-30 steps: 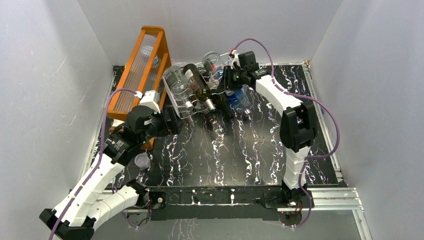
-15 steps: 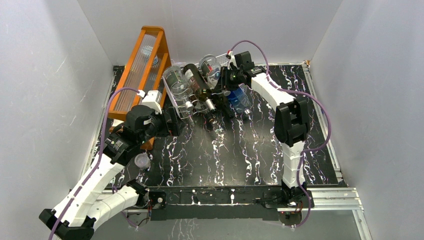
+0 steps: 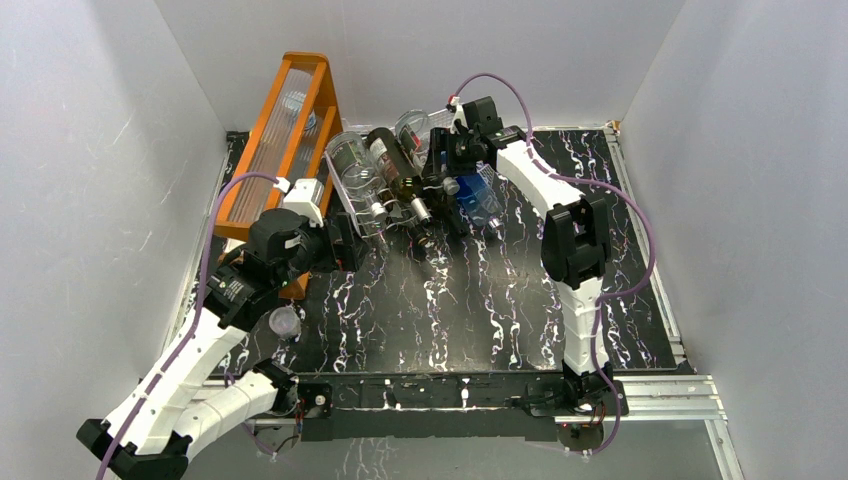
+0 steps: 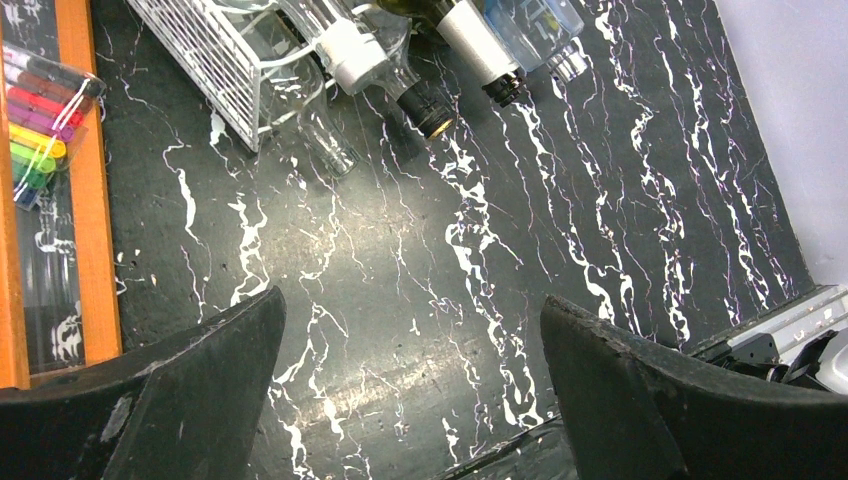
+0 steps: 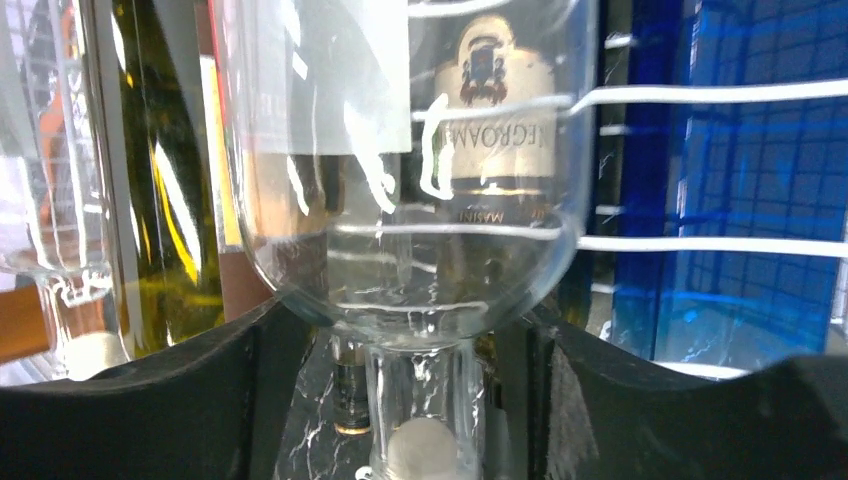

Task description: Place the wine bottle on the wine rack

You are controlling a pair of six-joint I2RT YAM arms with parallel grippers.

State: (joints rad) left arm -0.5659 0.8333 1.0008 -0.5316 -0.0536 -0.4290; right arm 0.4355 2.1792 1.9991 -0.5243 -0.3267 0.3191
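Note:
The white wire wine rack (image 3: pixel 372 212) stands at the back of the table with several bottles lying in it. A clear glass wine bottle (image 5: pixel 400 150) lies on the rack wires (image 5: pixel 700 95), its neck (image 5: pixel 418 400) pointing at the right wrist camera. My right gripper (image 5: pixel 412 340) is open, with one finger on each side of that neck and a gap on both sides. In the top view the right gripper (image 3: pixel 442 160) sits at the rack's right part, by the clear bottle (image 3: pixel 412 127). My left gripper (image 4: pixel 412 310) hangs open over bare table, in front of the rack (image 4: pixel 205 50).
A dark green labelled bottle (image 3: pixel 395 170) and another clear bottle (image 3: pixel 352 160) lie left of the clear bottle, and a blue bottle (image 3: pixel 478 195) lies to its right. A tall orange frame (image 3: pixel 285 130) holding markers (image 4: pixel 35 120) stands on the left. A small clear cup (image 3: pixel 285 322) sits beside the left arm.
The right gripper moved left toward the rack with the clear bottle, then its jaws opened off the neck. The left arm stayed put.

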